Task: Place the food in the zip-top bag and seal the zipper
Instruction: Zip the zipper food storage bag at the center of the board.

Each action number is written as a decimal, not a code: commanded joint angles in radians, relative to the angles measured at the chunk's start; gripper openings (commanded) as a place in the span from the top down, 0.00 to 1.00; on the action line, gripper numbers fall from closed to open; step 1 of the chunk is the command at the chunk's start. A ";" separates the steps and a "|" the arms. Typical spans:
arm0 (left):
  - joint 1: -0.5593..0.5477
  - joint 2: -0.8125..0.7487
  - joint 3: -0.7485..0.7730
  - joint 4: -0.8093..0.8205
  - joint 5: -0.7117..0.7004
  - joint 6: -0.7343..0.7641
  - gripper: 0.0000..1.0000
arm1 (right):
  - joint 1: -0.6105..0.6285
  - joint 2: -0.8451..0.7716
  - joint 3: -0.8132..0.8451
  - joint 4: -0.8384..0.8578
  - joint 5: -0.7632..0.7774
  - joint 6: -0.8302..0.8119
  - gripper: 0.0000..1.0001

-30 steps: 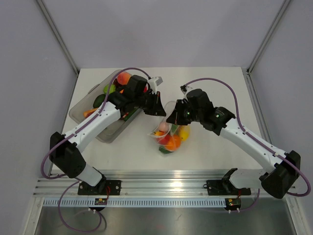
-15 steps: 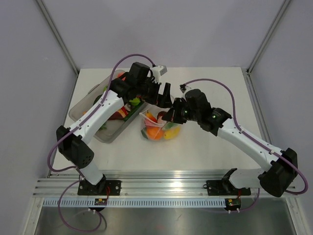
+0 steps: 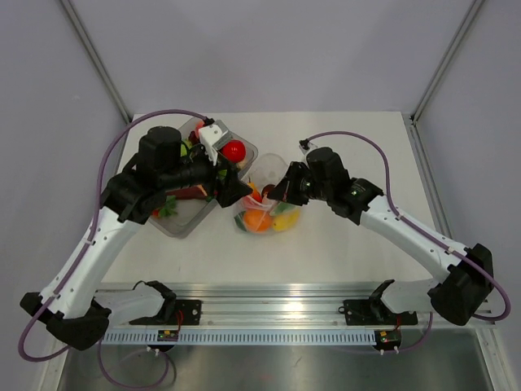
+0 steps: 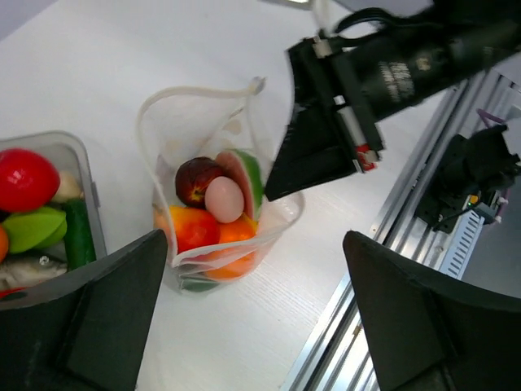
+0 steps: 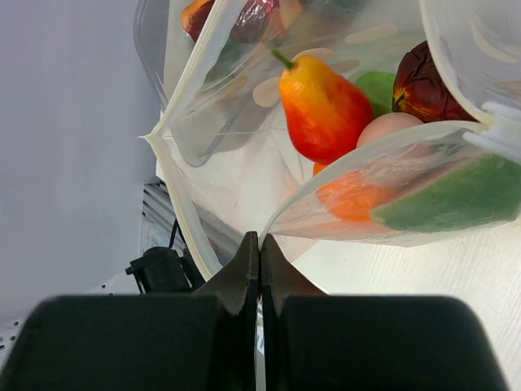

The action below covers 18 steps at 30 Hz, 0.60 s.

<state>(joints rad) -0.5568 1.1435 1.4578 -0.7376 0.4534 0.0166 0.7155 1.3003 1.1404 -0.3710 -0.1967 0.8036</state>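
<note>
Your white table (image 3: 350, 138) carries one rigid clear tray (image 4: 91, 204) at centre left. One zip-top bag (image 4: 187, 130) lies just beside it, its long axis running up-down in frame and its mouth open toward the top. Your right gripper (image 5: 259, 244) pinches its edge. Your left gripper (image 3: 234, 187) hovers above, fingers spread. At least six food pieces (image 4: 224, 199) show inside.

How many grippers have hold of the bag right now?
1. The right gripper is pinched shut on the rim of the zip-top bag; the left gripper hangs open above it, holding nothing.
</note>
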 commanded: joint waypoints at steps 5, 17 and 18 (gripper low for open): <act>-0.086 0.068 -0.060 0.063 0.097 0.129 0.01 | 0.009 0.025 0.067 0.055 -0.023 0.042 1.00; -0.132 0.185 -0.077 0.081 0.019 0.166 0.11 | 0.006 -0.003 0.061 0.043 -0.003 0.051 1.00; -0.140 0.190 -0.080 0.076 0.007 0.167 0.11 | 0.007 -0.006 0.062 0.044 -0.003 0.052 1.00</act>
<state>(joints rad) -0.6750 1.3262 1.3701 -0.6937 0.4923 0.1528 0.7155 1.3251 1.1591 -0.3634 -0.2024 0.8452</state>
